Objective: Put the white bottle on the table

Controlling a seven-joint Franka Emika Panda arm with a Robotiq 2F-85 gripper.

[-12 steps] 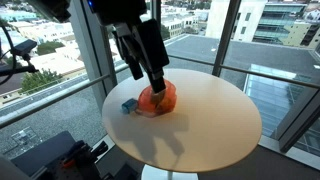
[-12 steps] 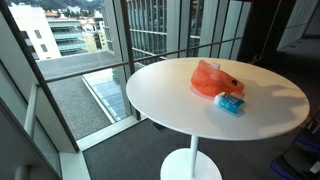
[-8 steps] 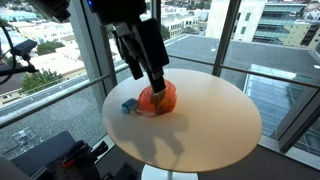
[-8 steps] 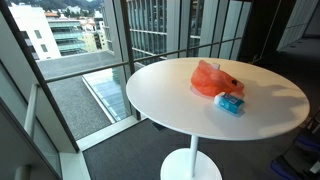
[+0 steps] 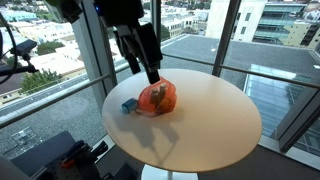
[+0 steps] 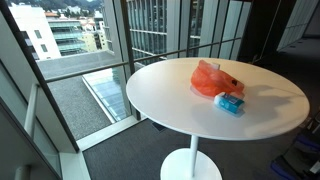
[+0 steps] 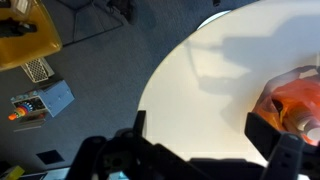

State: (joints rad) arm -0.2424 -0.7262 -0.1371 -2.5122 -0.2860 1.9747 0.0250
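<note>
An orange see-through bag [image 5: 157, 98] lies on the round white table [image 5: 210, 125] and shows in both exterior views [image 6: 212, 78]. Something pale shows inside it in the wrist view [image 7: 300, 118]; I cannot tell whether this is the white bottle. My gripper [image 5: 152, 76] hangs high above the table, pointing down. In the wrist view its jaws [image 7: 200, 128] are spread wide with bare tabletop between them. The bag [image 7: 295, 95] lies beside the right jaw. The gripper does not show in the exterior view from the window side.
A small blue object [image 5: 128, 105] lies on the table next to the bag [image 6: 230, 103]. Glass walls and a railing stand close behind the table. The table rim [image 7: 160, 70] drops off to dark floor with boxes [image 7: 40, 100].
The gripper has shifted slightly sideways. The bag and the blue object have not moved.
</note>
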